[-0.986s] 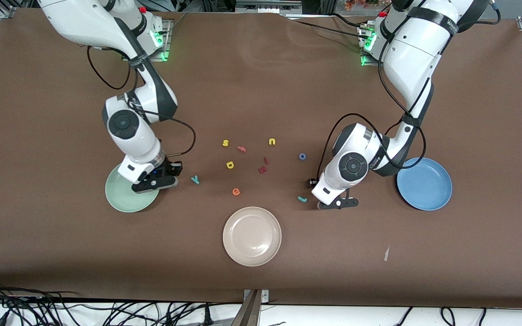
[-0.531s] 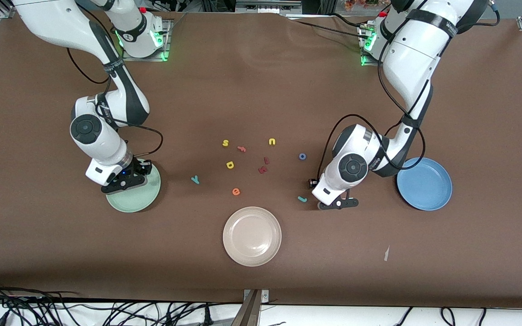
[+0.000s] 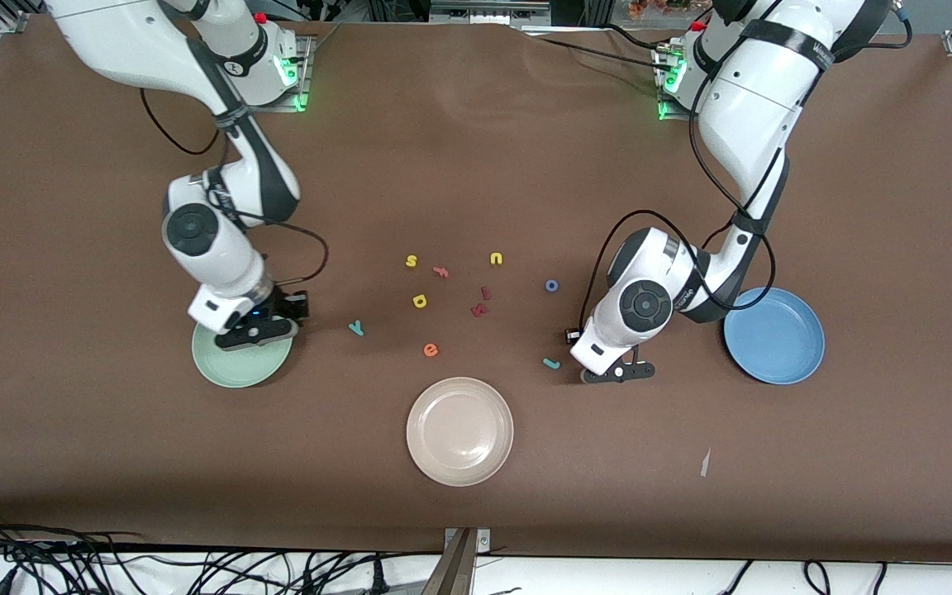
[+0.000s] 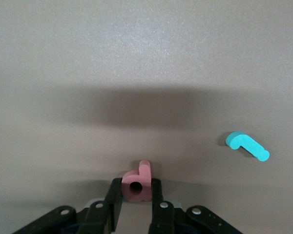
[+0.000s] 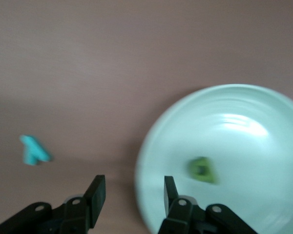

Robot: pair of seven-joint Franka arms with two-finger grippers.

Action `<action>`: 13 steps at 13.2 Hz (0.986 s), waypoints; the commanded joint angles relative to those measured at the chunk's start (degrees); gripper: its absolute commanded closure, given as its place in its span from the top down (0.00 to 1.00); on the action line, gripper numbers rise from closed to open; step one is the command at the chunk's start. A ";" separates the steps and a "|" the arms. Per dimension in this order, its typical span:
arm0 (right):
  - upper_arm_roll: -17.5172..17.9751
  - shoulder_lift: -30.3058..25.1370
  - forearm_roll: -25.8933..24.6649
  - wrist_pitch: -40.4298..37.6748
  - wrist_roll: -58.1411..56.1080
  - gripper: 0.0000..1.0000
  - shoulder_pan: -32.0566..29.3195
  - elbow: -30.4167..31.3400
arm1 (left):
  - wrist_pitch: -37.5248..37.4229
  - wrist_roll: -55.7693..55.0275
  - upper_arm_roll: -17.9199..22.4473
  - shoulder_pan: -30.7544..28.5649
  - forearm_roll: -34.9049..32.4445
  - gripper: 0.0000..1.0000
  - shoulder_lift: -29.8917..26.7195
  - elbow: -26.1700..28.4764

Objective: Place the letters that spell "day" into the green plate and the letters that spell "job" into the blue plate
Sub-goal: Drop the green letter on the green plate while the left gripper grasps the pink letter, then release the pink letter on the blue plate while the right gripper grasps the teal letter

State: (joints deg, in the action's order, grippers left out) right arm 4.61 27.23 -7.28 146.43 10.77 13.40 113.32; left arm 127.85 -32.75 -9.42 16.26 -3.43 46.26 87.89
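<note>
Left gripper: the left gripper is seen low at the table, its fingers clamped on the pink b (the letter is pinched across its round bowl), just beside the teal j.
Right gripper: the right gripper is held over the rim of the green plate, its fingers apart and nothing between them.
Green plate: the dark green a is seen lying in it; the teal y and the yellow d are left on the table, toward the middle.
Blue plate: the blue plate is shown without letters, at the left arm's end of the table; the blue o lies farther from the front camera than the j.
Step in hand: the b is judged ready to be lifted. It should be raised straight, so the j is not brushed, and released only once well inside the blue rim.
Around: a yellow s, a yellow u, an orange e, a pink f and dark red letters are scattered between the arms; a beige plate lies nearest the camera.
In the way: nothing is seen between the b and the blue plate.
</note>
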 commanded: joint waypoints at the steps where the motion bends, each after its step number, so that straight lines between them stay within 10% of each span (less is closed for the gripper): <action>1: 0.22 4.05 1.04 1.49 7.05 0.57 3.90 -3.89 | 0.74 0.32 0.11 -0.18 -1.58 0.00 0.23 0.70; 13: 0.13 8.80 -0.01 9.31 12.43 0.57 7.87 -3.99 | -8.93 34.31 0.28 -20.02 -6.24 0.00 -12.42 6.66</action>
State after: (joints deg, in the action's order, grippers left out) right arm 4.92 35.82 -7.22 154.86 22.57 21.06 109.24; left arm 118.84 -3.80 -8.42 -0.47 -8.33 37.90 89.35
